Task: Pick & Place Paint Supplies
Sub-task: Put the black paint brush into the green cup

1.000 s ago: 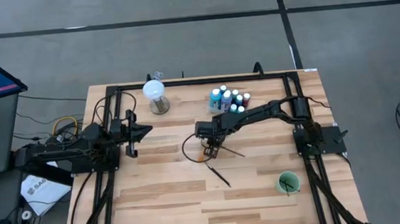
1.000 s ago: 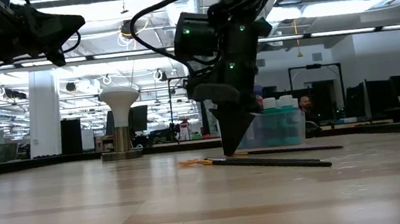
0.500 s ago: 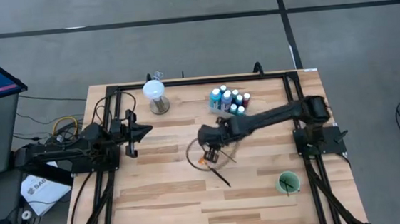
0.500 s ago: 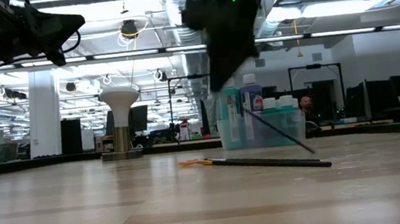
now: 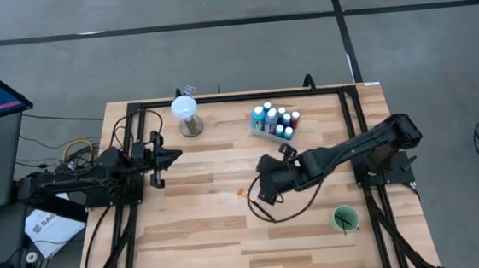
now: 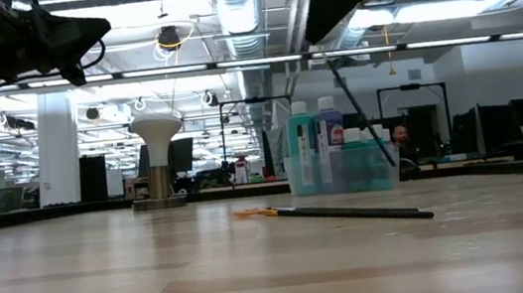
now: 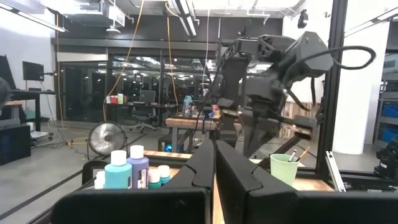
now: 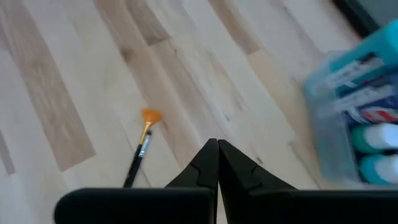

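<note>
Green cup (image 5: 345,219): at the near right of the table, beside the right arm's base; thin dark brushes (image 7: 292,155) stand in it, tips up.
Lying brush (image 6: 350,213): flat on the wood at mid-table, thin dark handle, metal ferrule, fanned orange tip (image 8: 150,116) pointing to the left arm's side.
Right gripper (image 5: 261,192): above mid-table, over the lying brush and clear of it; fingers (image 8: 208,163) pressed together on a brush.
Held brush (image 6: 360,114): thin, dark, hanging aslant from the right gripper, lower end off the table, seen in front of the bottle tray.
Bottle tray (image 5: 261,130): clear box at the far middle of the table, just beyond the right gripper.
Paint bottles (image 5: 274,119): packed upright in the tray, white caps; teal and blue bodies, a darker one at the edge.
White globe (image 5: 185,107): on a round base, far left of the tray.
Left gripper (image 5: 173,156): waiting at the left side, raised, fingers (image 7: 202,168) closed with nothing between them.
</note>
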`<state>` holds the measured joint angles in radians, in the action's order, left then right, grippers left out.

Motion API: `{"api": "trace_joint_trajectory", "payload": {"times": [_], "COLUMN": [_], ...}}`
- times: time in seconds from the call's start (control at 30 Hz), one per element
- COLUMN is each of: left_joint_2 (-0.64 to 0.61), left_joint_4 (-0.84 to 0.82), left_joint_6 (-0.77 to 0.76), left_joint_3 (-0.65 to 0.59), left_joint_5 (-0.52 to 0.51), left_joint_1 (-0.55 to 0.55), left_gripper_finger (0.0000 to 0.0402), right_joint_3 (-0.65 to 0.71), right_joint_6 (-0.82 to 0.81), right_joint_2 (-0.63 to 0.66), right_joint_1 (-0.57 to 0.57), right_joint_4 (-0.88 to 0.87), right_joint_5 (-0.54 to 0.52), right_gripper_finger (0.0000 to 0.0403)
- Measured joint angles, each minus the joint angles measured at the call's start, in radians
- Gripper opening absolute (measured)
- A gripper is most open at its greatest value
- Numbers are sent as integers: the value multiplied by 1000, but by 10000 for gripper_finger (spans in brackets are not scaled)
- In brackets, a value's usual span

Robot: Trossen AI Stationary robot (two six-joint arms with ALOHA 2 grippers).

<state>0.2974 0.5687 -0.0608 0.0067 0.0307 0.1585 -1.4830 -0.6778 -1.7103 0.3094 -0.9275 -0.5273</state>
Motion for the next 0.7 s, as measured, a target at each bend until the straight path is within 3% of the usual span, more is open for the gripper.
{"api": "trace_joint_trajectory", "payload": {"times": [0.7], "left_joint_2": [0], "left_joint_4": [1], "left_joint_6": [0], "left_joint_3": [0], "left_joint_5": [0], "left_joint_1": [0], "left_gripper_finger": [2], "right_joint_3": [-2], "right_joint_6": [-284], "right_joint_2": [268], "right_joint_1": [155], "right_joint_4": [-275], "right_joint_5": [-106], "right_gripper_finger": [0]}}
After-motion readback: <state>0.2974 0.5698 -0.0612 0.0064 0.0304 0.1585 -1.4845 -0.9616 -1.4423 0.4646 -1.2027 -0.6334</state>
